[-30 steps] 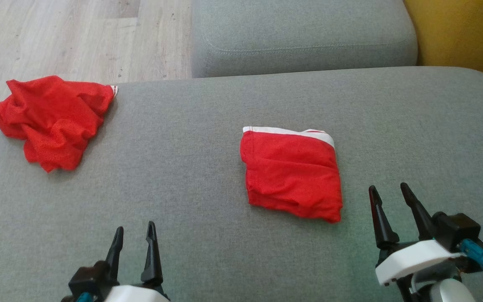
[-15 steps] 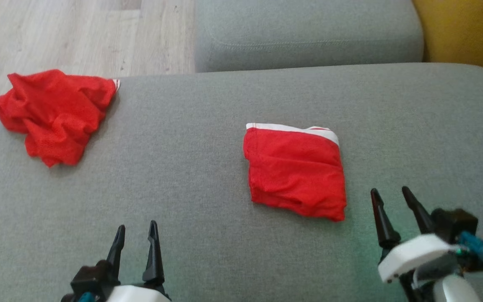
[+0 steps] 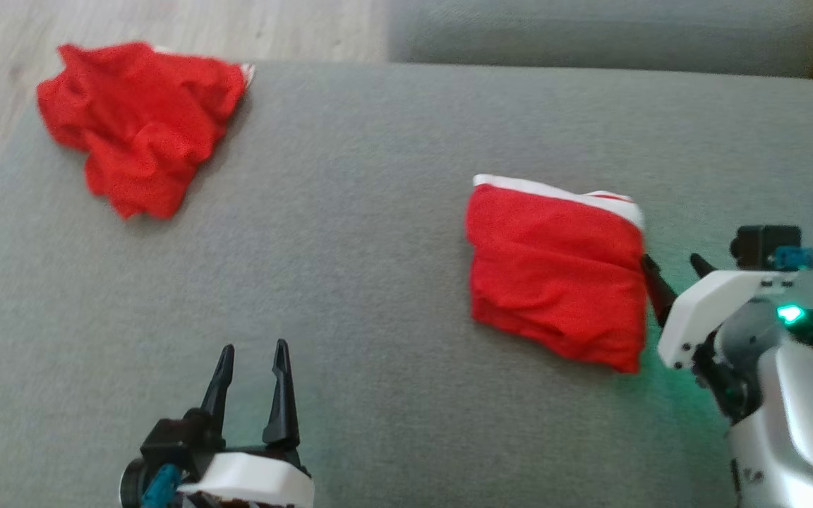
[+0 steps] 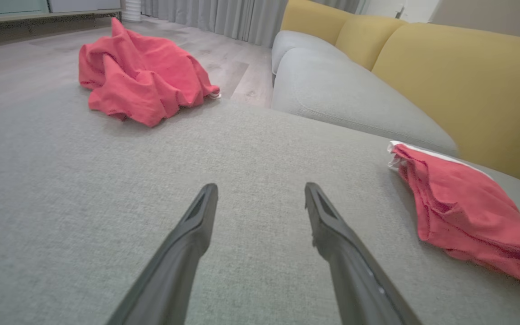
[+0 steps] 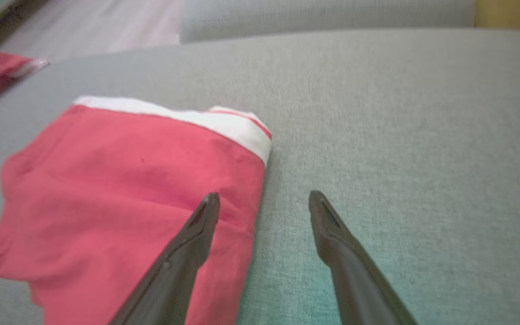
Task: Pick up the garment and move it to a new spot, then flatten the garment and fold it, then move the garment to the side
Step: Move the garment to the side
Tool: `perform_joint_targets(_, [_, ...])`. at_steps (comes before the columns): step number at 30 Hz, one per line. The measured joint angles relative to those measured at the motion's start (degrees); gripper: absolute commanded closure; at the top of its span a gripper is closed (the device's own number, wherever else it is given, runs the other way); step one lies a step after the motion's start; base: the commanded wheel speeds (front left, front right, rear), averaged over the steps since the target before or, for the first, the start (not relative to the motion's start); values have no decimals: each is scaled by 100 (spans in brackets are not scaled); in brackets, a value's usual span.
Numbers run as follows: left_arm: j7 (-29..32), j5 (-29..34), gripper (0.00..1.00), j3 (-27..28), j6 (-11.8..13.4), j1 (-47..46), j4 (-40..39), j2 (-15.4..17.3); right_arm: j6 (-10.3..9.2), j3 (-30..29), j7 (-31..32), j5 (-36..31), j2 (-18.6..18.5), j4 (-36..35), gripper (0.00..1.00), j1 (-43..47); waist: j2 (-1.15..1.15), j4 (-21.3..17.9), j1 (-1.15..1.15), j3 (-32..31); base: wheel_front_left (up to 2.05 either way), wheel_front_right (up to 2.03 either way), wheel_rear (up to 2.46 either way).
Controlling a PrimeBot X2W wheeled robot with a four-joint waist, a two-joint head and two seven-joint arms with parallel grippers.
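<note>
The folded red garment (image 3: 555,271) lies toward the right edge of the sofa cushion (image 3: 378,212). The right pincer (image 3: 671,262), spread wide and empty, stands at its right edge. Catching only the top layer could pull the fold apart. The left pincer (image 3: 254,349) is also wide and empty.

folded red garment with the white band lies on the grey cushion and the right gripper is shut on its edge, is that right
Not quite: the right gripper is open, not shut on the edge. The right wrist view shows its fingers spread, one over the edge of the folded red garment, the other over the grey cushion, where the garment does lie.
</note>
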Motion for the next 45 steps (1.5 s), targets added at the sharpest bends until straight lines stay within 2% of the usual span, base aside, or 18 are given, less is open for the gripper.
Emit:
perform_joint_targets(7, [-2,134,0,24,-79,-154,13,-35,0,15,447,180,-242,479,0,-354,0,376,0,340,0,0,0])
perform_joint_targets(8, [-3,138,0,32,-96,-176,14,-43,0,36,454,224,-245,536,8,-397,0,409,0,382,0,0,0])
perform_joint_targets(9, [-4,138,0,36,-96,-194,16,-54,0,74,455,266,-246,571,44,-426,0,432,0,421,0,0,0])
perform_joint_targets(10, [-9,142,0,46,-97,-210,16,-66,0,113,454,321,-246,616,64,-456,0,447,0,457,0,0,0])
perform_joint_targets(11, [-9,175,0,65,-96,-215,14,-74,0,159,454,365,-248,657,72,-499,0,448,0,486,0,0,0])
perform_joint_targets(12, [-9,203,0,76,-97,-215,13,-81,0,192,438,392,-260,675,95,-536,0,433,0,506,0,0,0])
perform_joint_targets(13, [-9,233,0,86,-101,-215,14,-85,0,215,376,419,-267,700,100,-578,0,405,0,523,0,0,0])
perform_joint_targets(18, [-10,301,0,87,-149,-254,-2,-89,0,290,-10,431,-289,777,100,-725,0,152,-1,612,0,0,0])
perform_joint_targets(22, [-8,428,0,12,-178,-437,-67,-82,0,288,-218,437,-478,722,100,-920,0,-178,-1,706,0,0,0])
perform_joint_targets(28, [81,584,0,-59,-198,-744,-220,-54,0,80,-285,439,-872,510,100,-1099,0,-818,-1,898,0,0,0])
perform_joint_targets(29, [157,643,0,-94,-197,-818,-274,-5,0,-7,-323,463,-926,460,100,-1119,0,-1057,-1,977,0,0,0])
perform_joint_targets(34, [358,782,0,-196,-194,-983,-439,122,0,-88,-375,481,-939,336,100,-1271,0,-1658,-1,1210,0,0,0])
perform_joint_targets(35, [358,782,0,-196,-194,-983,-439,122,0,-88,-375,481,-939,336,100,-1271,0,-1658,-1,1210,0,0,0])
perform_joint_targets(40, [576,872,0,-221,-177,-1113,-612,278,0,-51,-492,481,-892,359,100,-1575,0,-2186,-1,1480,0,0,0])
perform_joint_targets(45, [725,967,0,-272,-138,-1230,-786,347,0,-59,-570,407,-912,535,100,-1790,0,-2398,0,1817,0,0,0])
